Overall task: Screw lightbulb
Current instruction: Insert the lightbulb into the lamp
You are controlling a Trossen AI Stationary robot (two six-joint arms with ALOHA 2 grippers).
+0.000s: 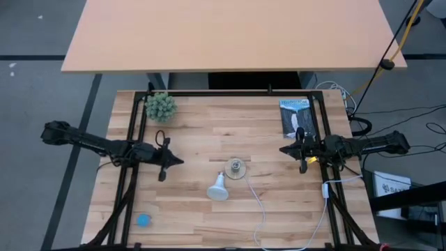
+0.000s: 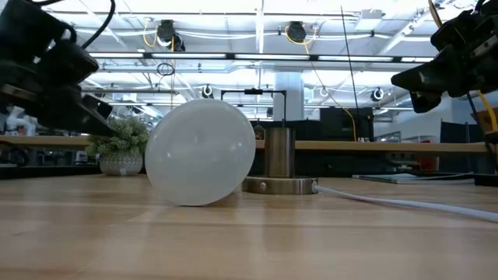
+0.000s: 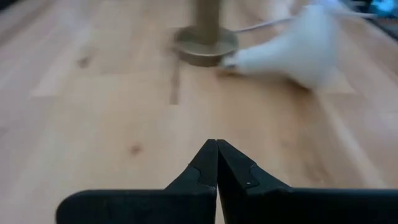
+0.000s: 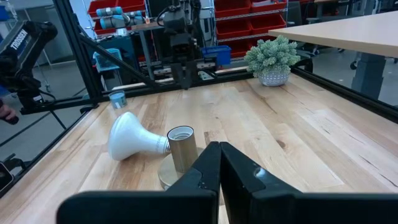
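The white lightbulb (image 1: 219, 187) lies on its side on the table, its narrow base toward the socket; it also shows in the low view (image 2: 201, 152), the left wrist view (image 3: 292, 53) and the right wrist view (image 4: 132, 143). The socket (image 1: 236, 168) stands upright on its round metal base, with a thin white cord (image 1: 259, 203) running off toward the near edge. My left gripper (image 1: 178, 162) is shut and empty, to the left of the bulb and socket; its shut fingers show in the left wrist view (image 3: 216, 163). My right gripper (image 1: 283, 150) is shut and empty, to the right of the socket (image 4: 181, 149).
A small potted plant (image 1: 160, 106) stands at the far left. A dark booklet (image 1: 298, 117) lies at the far right. A small blue disc (image 1: 143, 220) lies near the front left corner. Black frame rails (image 1: 132, 139) run along the table's sides.
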